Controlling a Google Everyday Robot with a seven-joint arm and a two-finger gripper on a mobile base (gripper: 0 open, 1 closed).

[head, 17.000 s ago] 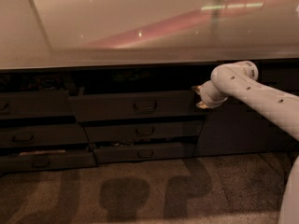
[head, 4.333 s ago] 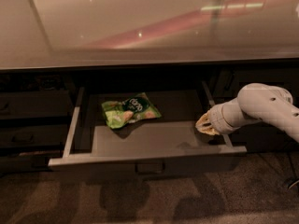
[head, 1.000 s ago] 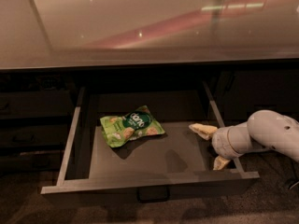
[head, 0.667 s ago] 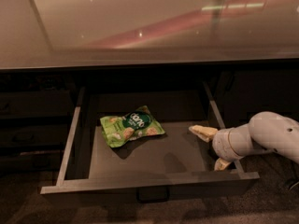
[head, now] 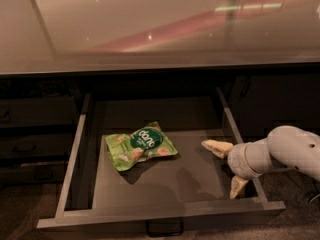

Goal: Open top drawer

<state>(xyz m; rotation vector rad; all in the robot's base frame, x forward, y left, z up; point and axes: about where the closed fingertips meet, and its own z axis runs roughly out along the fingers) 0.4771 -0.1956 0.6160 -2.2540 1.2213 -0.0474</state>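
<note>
Top drawer [head: 160, 184] far out toward near side, grey tray showing. Green snack bag [head: 141, 145] inside, left of middle. Gripper [head: 227, 167] at drawer's right side, fingers spread wide, holding nothing. Opening looks done; nothing much left.

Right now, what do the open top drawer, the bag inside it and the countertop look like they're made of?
Top drawer: matt grey flat panels, likely painted metal or laminate.
Snack bag: glossy, crinkled green film, probably plastic.
Countertop: polished, mirrors lights; stone or glass perhaps.
The tool, open at the drawer's right wall, looks like cream plastic.
</note>
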